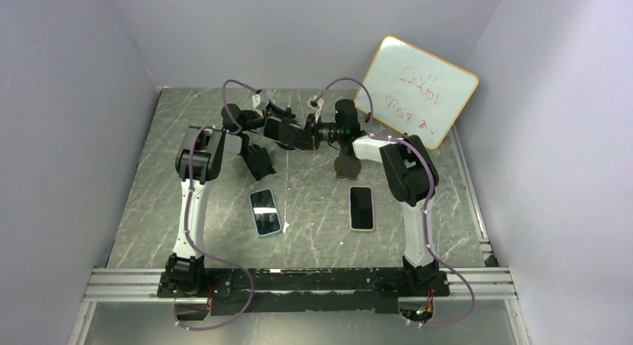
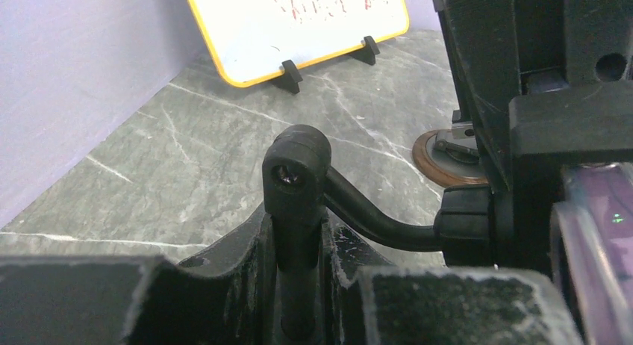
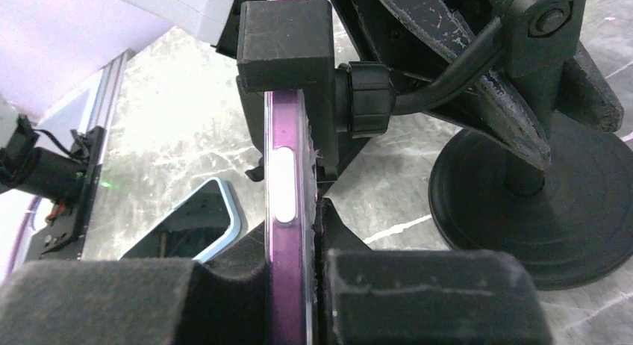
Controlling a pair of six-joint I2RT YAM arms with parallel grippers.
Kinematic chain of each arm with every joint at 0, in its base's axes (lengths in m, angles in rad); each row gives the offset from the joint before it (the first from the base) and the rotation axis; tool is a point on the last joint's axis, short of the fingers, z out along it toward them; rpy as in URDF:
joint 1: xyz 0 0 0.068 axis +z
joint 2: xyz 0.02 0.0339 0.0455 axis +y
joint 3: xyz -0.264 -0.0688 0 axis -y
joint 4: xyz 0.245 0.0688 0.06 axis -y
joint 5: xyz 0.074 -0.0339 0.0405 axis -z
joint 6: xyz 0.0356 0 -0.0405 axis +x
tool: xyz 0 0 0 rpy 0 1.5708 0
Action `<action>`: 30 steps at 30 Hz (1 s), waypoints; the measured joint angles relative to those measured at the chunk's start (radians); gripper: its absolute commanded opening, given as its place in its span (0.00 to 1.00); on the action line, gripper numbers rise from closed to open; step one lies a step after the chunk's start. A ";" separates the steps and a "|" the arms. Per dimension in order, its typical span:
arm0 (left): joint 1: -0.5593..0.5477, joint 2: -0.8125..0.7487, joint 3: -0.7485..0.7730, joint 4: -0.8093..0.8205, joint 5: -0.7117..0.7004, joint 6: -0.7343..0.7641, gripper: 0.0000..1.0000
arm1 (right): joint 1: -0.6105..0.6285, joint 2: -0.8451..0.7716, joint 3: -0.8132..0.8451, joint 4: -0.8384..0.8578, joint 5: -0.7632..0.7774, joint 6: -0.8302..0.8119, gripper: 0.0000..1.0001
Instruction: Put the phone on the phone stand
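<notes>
Up off the table [image 1: 313,203] at back centre, between the two arms: the phone [image 3: 287,173]. Seen edge-on from the right wrist, slim, with a glossy purple rim and one long white side button. From above, reads as a dark slab, screen black.

Pinched across its faces by the right gripper [image 3: 292,285], now starting to open, a finger pressed to each side. Farther along, tucked into the black clamp block [image 3: 285,42] of the phone stand [image 3: 537,203] and touching it.

Black all over, that stand: round base on the stone, upright post, a curved neck running from the clamp to a bolted knuckle [image 2: 297,169]. Left gripper [image 2: 298,300] nearly closed, nipping the post just under the knuckle.

Flat on the table nearer the arm bases, well apart: a blue-cased handset [image 1: 265,211] and a pale-rimmed handset [image 1: 361,207], both screens dark. Propped at back right, a yellow-framed whiteboard [image 1: 416,91] with red scrawl. Near it, a brown disc [image 2: 440,162].
</notes>
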 measured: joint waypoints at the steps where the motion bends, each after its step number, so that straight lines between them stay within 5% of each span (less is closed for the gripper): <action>1: 0.001 0.000 0.000 0.001 0.000 -0.002 0.05 | -0.002 0.007 0.014 -0.011 -0.012 0.006 0.19; 5: 0.002 0.000 0.000 0.001 0.003 -0.003 0.05 | -0.008 0.021 0.042 -0.057 -0.013 0.035 0.46; 7: 0.002 0.000 0.000 0.001 0.010 -0.001 0.05 | -0.019 0.034 0.047 -0.085 0.014 0.050 0.87; 9: 0.002 0.000 0.000 0.001 0.015 0.001 0.05 | -0.034 0.047 0.046 -0.124 0.048 0.066 0.99; 20: 0.001 -0.018 -0.003 -0.070 0.027 0.076 0.05 | -0.050 -0.071 -0.066 -0.201 0.216 0.010 1.00; 30: -0.004 -0.127 0.029 -0.597 0.005 0.480 0.05 | 0.107 -0.477 -0.235 -0.240 0.602 -0.340 1.00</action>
